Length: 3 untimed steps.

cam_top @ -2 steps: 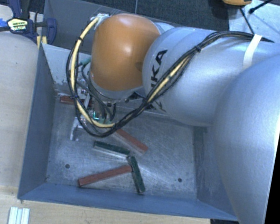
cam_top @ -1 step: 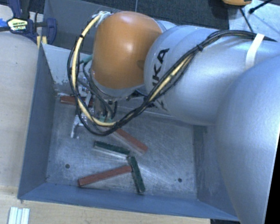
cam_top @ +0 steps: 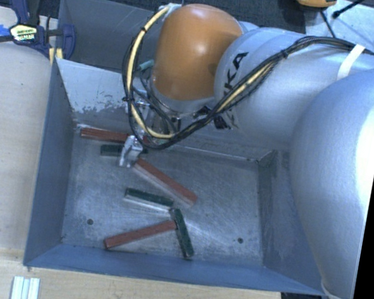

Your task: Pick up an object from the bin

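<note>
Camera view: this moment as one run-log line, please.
end effector: down at back left of bin | nearest: red-brown bar, dark green bar | rest: more bars mid-bin

Single camera set above the grey bin, tilted slightly, viewing it closely; arm fills the 3 o'clock side.

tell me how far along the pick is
Done: the gripper is down at the back left of the grey metal bin. In hand: it sits at the end of a flat reddish-brown bar, beside a short dark green bar; no grip is confirmed. Left: lifting one out; nothing is raised off the floor.
</note>
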{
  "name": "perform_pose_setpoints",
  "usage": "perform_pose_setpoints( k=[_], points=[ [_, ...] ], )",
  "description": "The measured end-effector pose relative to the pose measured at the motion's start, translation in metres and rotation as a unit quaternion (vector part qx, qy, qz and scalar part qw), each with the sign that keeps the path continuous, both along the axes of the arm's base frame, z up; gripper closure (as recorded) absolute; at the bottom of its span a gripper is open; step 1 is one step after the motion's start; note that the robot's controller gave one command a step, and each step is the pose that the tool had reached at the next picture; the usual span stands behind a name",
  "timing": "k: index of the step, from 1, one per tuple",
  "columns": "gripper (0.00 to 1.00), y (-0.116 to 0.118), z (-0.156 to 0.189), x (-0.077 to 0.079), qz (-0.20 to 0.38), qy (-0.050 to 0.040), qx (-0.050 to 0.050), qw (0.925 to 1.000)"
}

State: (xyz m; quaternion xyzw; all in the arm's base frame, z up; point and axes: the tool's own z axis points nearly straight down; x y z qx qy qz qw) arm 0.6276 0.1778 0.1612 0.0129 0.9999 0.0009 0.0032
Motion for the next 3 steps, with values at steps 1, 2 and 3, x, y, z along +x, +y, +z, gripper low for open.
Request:
perform_pose_setpoints(
  k=[1, 2, 3],
  points=[
    [0.00, -0.050, -0.031, -0.003, 0.062, 0.0034, -0.003, 0.9981],
    [0.00, -0.087, -0.012, -0.038, -0.003, 0.0030, 0.000, 1.0000],
    [0.00, -0.088, -0.073, -0.022, 0.012, -0.0011, -0.001, 0.9999]
  ],
)
